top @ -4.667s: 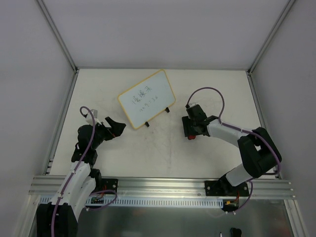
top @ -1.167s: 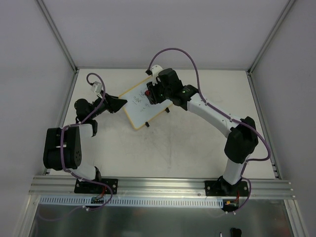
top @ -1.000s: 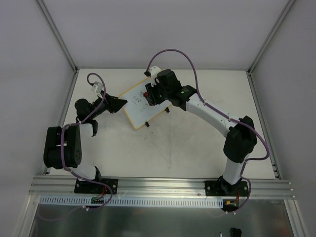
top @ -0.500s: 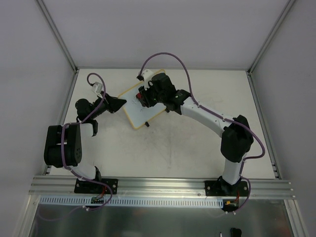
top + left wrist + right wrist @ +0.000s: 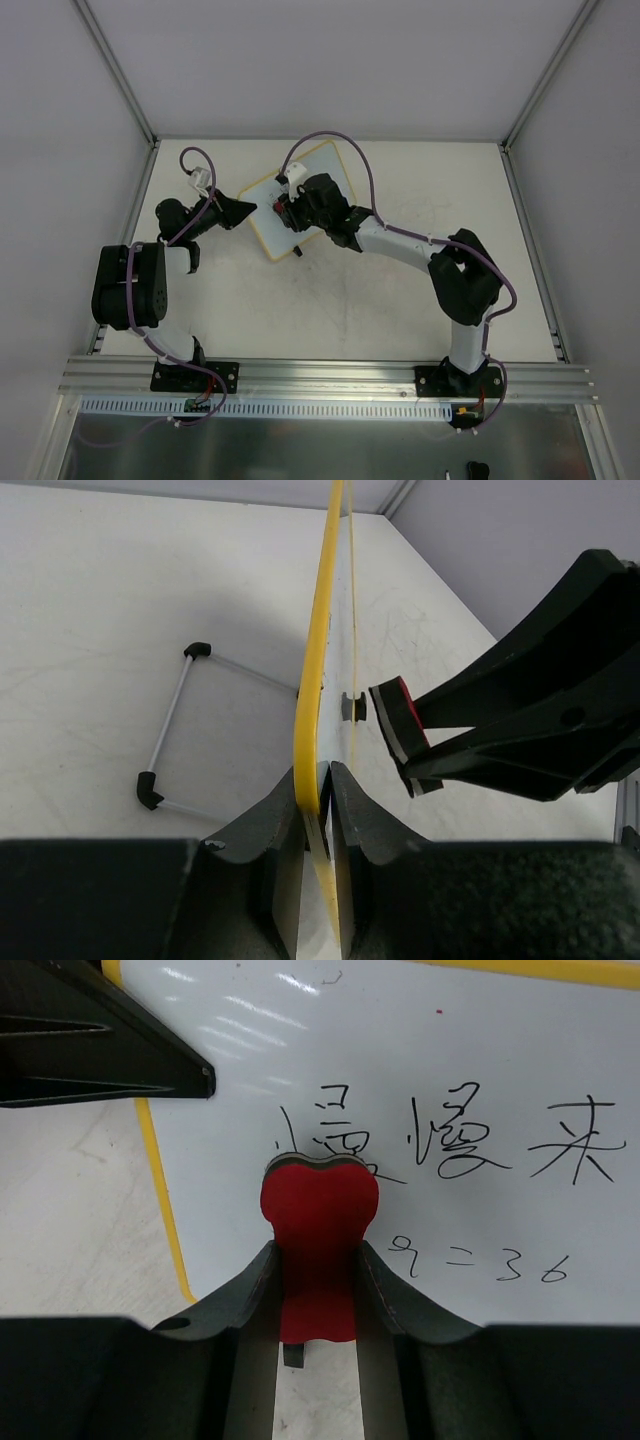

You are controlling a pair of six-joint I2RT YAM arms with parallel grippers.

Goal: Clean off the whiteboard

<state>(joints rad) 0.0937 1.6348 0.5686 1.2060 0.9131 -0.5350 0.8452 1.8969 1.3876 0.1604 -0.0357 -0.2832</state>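
Left of centre on table (image 5: 400,290), whiteboard (image 5: 268,228) sits at a diagonal, propped on a wire stand (image 5: 170,725) w/ black feet; stand shows behind the board in L wrist view. L gripper (image 5: 250,207) is at board's left edge; fingers pressed together on the yellow frame (image 5: 318,660), pinching it. R arm reaches across from the right; R gripper (image 5: 283,206) is over the board face, jaws clamped on a red eraser (image 5: 318,1220). Eraser's front end is just off the white surface at left end of the handwriting (image 5: 450,1140), covering bottom of the first character; two more characters and a row of small digits lie to its right, unwiped. L wrist view shows eraser pad just off the board face, near the L fingers.
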